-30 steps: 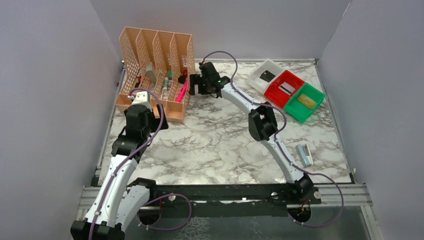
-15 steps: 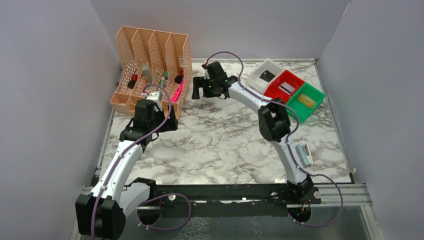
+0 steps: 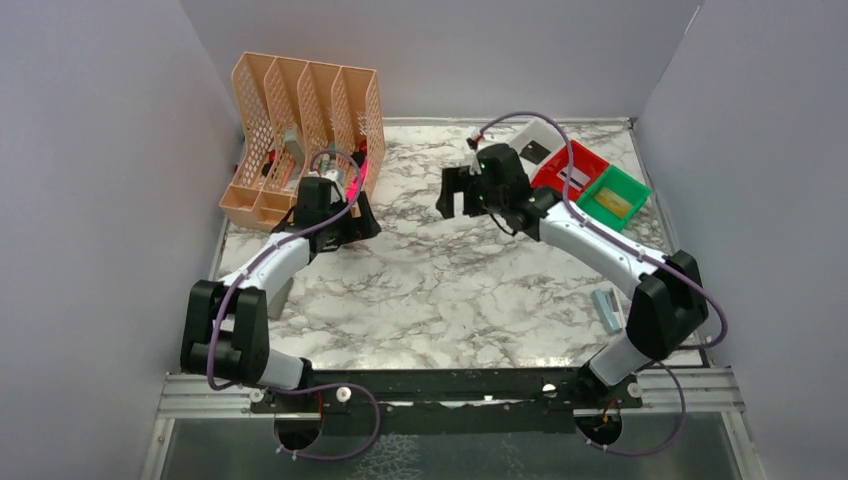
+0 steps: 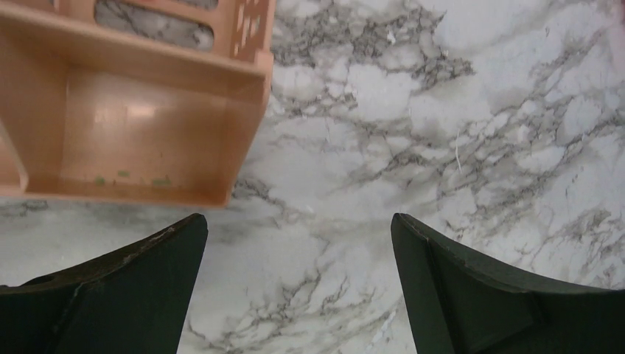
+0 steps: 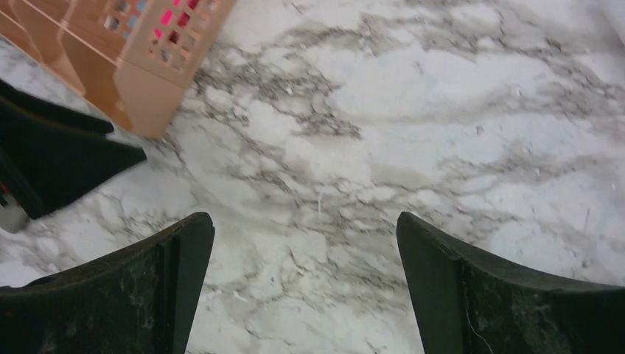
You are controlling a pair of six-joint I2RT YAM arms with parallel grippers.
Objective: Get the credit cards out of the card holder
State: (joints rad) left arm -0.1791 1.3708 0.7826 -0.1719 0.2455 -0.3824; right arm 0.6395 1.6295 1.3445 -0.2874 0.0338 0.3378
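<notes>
The card holder [image 3: 607,308] lies flat near the table's right edge, beside the right arm's elbow. A black credit card [image 3: 536,151] lies in the white bin [image 3: 522,135]. A silvery-white one [image 3: 572,178] is in the red bin [image 3: 553,187], and a gold one [image 3: 612,204] in the green bin [image 3: 628,184]. My left gripper [image 3: 338,228] [image 4: 298,221] hangs open over bare marble just off the organiser's front corner. Open as well, my right gripper [image 3: 462,205] [image 5: 304,221] hovers over marble left of the bins. Neither holds anything.
A peach file organiser [image 3: 300,130] [image 4: 133,125] [image 5: 147,51] with pens and small items stands at the back left, close to my left gripper. Pale walls close in three sides. The left gripper's finger [image 5: 66,162] shows in the right wrist view.
The organiser shifted slightly left. My left gripper swung right along its front to its right corner. My right gripper pulled away from the organiser toward the table's middle, its arm swinging right.
</notes>
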